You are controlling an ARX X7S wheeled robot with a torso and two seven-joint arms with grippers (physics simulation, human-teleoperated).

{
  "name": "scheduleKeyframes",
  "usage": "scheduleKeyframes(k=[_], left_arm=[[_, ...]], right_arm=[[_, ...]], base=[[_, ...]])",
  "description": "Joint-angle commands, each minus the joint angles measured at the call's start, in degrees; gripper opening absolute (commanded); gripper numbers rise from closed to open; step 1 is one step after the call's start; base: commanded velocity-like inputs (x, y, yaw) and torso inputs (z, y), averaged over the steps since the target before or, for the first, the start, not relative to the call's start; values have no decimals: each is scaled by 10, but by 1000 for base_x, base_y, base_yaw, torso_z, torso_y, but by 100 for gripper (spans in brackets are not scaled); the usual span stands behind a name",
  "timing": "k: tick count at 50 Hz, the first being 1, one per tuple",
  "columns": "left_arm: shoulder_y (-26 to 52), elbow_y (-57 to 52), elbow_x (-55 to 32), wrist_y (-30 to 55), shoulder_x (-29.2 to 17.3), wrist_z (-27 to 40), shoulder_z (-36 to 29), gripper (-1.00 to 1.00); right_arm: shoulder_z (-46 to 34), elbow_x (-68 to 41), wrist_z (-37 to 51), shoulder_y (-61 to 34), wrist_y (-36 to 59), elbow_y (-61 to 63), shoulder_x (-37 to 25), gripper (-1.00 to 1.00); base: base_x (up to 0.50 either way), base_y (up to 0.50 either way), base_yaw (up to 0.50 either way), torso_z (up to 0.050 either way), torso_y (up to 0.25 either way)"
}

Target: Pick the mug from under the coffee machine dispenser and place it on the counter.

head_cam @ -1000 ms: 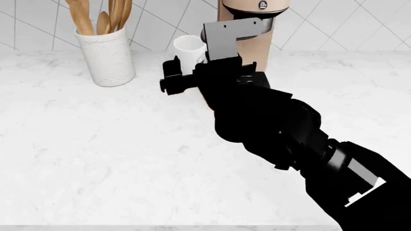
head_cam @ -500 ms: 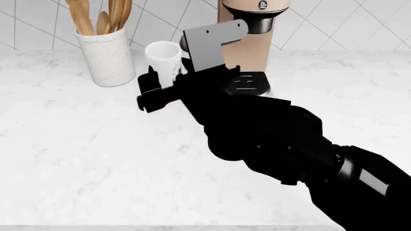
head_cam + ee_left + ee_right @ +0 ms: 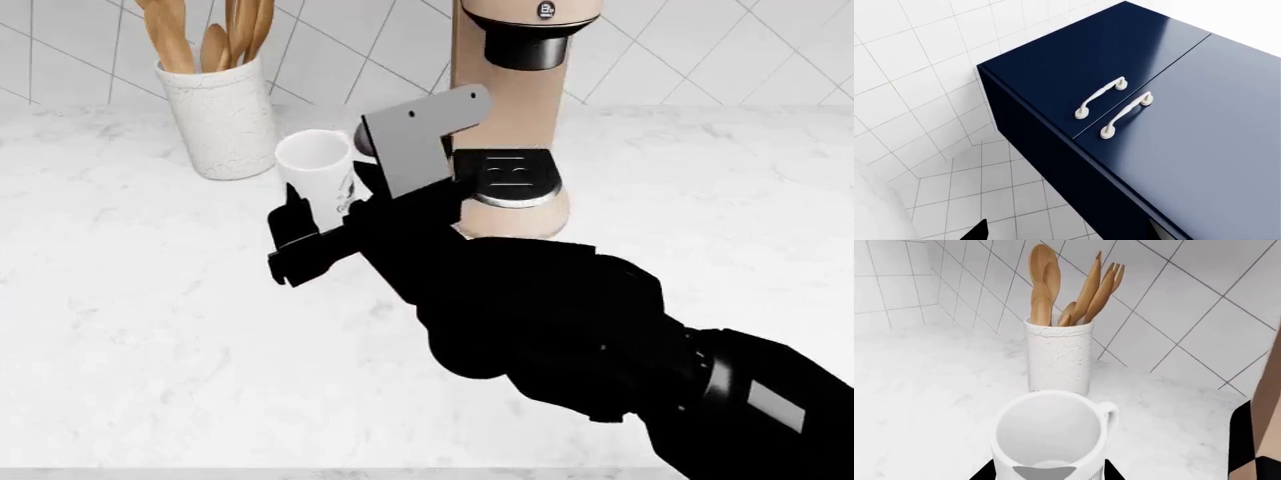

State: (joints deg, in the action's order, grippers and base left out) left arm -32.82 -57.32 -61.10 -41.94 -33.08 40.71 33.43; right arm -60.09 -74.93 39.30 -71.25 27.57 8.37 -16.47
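You've got the mug [image 3: 318,165] pinched in your right gripper [image 3: 320,225], seemingly low; tilt and it slips onto the counter [image 3: 160,320].

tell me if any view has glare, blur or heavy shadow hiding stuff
Left wrist view: soft sheen on the navy cabinet, everything sharp. Head view: the right arm renders flat black, hiding much of the mug. Right wrist view: crisp and evenly lit, faint shadow inside the mug.

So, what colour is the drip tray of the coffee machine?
Black, on the beige coffee machine; the drip tray shows best in the head view.
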Motion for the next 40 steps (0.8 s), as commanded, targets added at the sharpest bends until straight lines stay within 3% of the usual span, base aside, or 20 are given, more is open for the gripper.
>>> scheduleKeyframes(k=[1,40], left_arm=[[0,0,0,0,1,-1,-1,100],[3,0,2,3,1,0,-2,100]], right_arm=[[-4,13,-14,21,-5,10,-1,-100],[-21,29,-34,55,-24,-6,2,-100]], base=[[0,0,0,0,0],[0,0,0,0,0]])
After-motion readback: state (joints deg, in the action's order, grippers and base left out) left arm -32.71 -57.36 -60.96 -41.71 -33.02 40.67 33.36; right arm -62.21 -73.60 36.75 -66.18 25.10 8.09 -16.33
